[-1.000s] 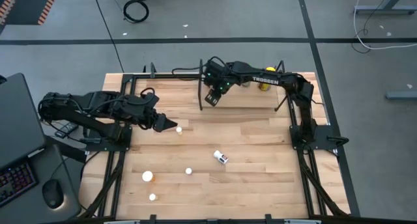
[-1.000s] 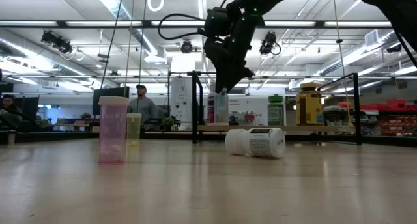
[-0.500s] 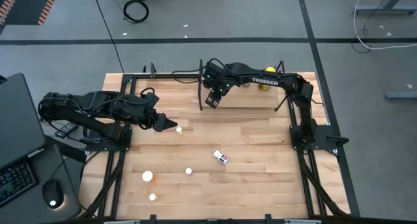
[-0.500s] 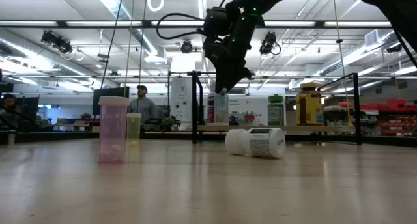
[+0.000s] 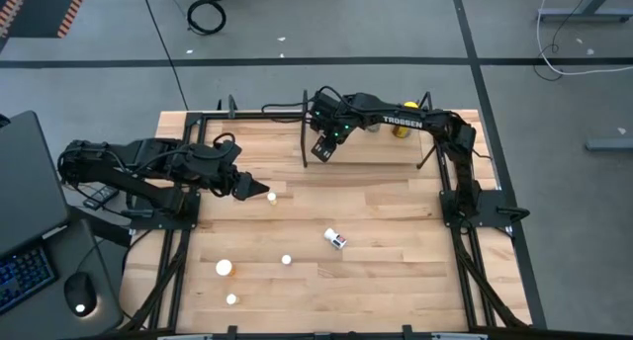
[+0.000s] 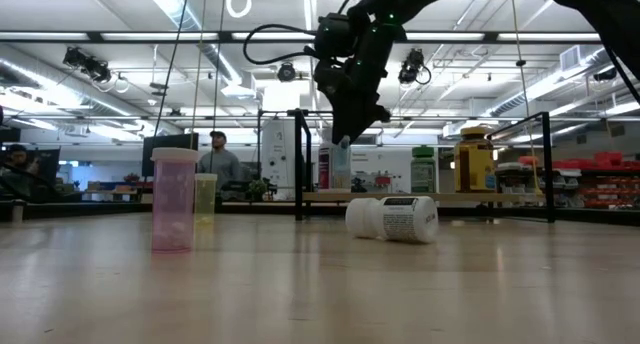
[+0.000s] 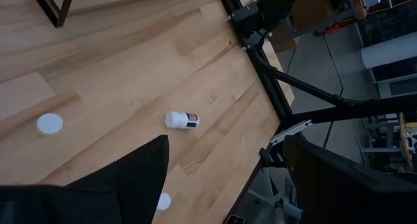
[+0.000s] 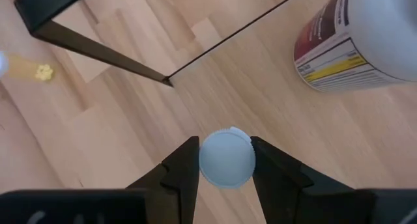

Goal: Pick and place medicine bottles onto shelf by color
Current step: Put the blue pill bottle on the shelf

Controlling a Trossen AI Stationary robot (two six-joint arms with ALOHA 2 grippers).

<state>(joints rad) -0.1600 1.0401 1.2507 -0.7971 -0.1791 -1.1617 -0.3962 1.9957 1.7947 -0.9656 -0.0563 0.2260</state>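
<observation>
Right gripper [image 8: 226,162] is clamped on a small white-capped bottle [image 8: 227,158] over the shelf [image 5: 371,149], with a big labelled bottle [image 8: 355,38] and black post [image 8: 91,48] close by. Left gripper [image 5: 247,189] sits wide open near a tiny white-capped yellow-orange bottle [image 5: 272,196].

Pale blue cap [image 8: 227,158]; white bottle with red, yellow and white label [image 8: 365,38]; white bottle, black-and-white label [image 6: 393,219]; translucent pink vial [image 6: 174,199]; black arms; light wood table [image 5: 376,221].

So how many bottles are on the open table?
5: a white-capped yellow-orange bottle by the left end effector, a labelled bottle lying mid-table, three small bottles front-left; arms may hide others.
</observation>
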